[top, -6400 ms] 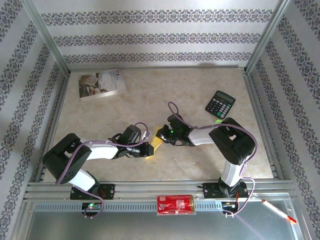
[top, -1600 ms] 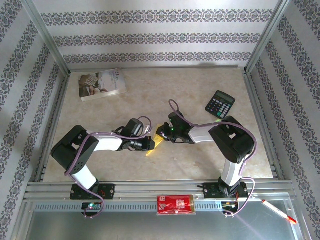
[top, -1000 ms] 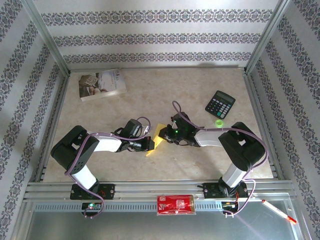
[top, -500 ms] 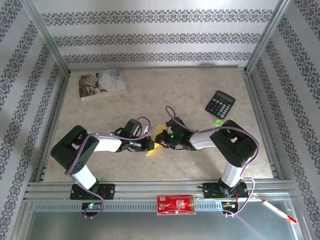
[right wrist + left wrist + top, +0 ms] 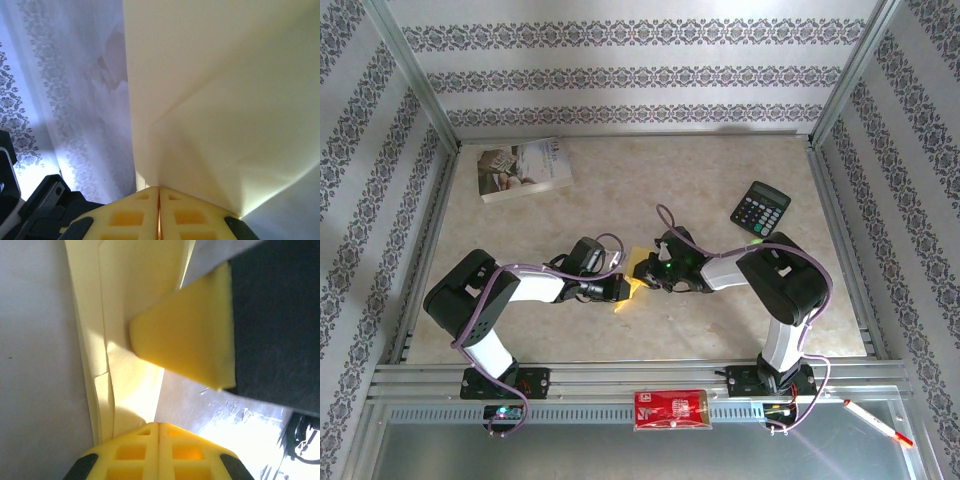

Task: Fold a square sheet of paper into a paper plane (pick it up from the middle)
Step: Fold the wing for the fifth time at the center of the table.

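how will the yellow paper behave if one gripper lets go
Probably floppy: the paper looks thin, with light showing through it, so a freed side would likely sag. Its folds may stiffen it slightly. Likely very light, pinched by the left gripper and right gripper.

1. The bench [image 5: 650,180] has a pale beige top, marbled with faint brown veins.
2. The back wall [image 5: 640,70] at 12 o'clock, the left wall [image 5: 360,200] at 9 and the right wall [image 5: 920,200] at 3 are white, with bands of grey floral pattern.
3. Aluminium posts rise from the bench's far corners, one at 11 o'clock [image 5: 415,75] and one at 1 o'clock [image 5: 855,70].
4. Slotted aluminium rails [image 5: 640,375] run along the bench edge at 6 o'clock, with a grey metal sheet [image 5: 600,450] below them.
5. The light is uneven. In the left wrist view, bright glare [image 5: 235,425] lies on the bench at 5 o'clock.
6. The right wrist view shows floral wallpaper [image 5: 50,100] at 9 o'clock, brightly lit.
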Tool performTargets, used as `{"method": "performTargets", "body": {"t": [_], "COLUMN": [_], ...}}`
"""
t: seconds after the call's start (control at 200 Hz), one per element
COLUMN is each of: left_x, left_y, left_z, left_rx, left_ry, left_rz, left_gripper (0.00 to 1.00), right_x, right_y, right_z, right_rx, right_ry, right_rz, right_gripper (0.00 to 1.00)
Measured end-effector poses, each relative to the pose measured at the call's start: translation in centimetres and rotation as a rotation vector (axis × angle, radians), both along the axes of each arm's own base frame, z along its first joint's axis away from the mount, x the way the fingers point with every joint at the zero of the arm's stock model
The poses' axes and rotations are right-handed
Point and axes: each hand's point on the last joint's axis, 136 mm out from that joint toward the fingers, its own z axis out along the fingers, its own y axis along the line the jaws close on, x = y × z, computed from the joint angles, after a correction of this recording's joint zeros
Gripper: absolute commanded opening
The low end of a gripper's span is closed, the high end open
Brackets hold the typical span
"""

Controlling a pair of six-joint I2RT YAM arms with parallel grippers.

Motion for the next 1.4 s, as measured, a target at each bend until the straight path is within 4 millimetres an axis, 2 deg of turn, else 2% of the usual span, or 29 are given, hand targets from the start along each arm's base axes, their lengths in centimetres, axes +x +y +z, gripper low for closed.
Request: {"method": "performTargets", "body": {"t": [0.435, 1.149, 1.399], "left_x": [-0.2, -0.4, -0.4], "left_y": [0.1, 0.2, 0.2], "left_z": [-0.1, -0.3, -0.2], "left_rx": [0.003, 0.005, 0.004], "left_ry": [-0.010, -0.009, -0.010], "left_rz": [-0.017, -0.018, -0.017], "left_gripper": [0.00, 0.00, 0.00], "right_x": [3.5, 7.7, 8.5], "right_y": [-2.3, -5.3, -6.0], "right_z": [0.0, -0.2, -0.1], "right_rx": [-0.015, -0.037, -0.028], "right_ry": [-0.003, -0.011, -0.002], "right_rz": [-0.074, -0.140, -0.133], "right_gripper": [0.10, 0.09, 0.09]}}
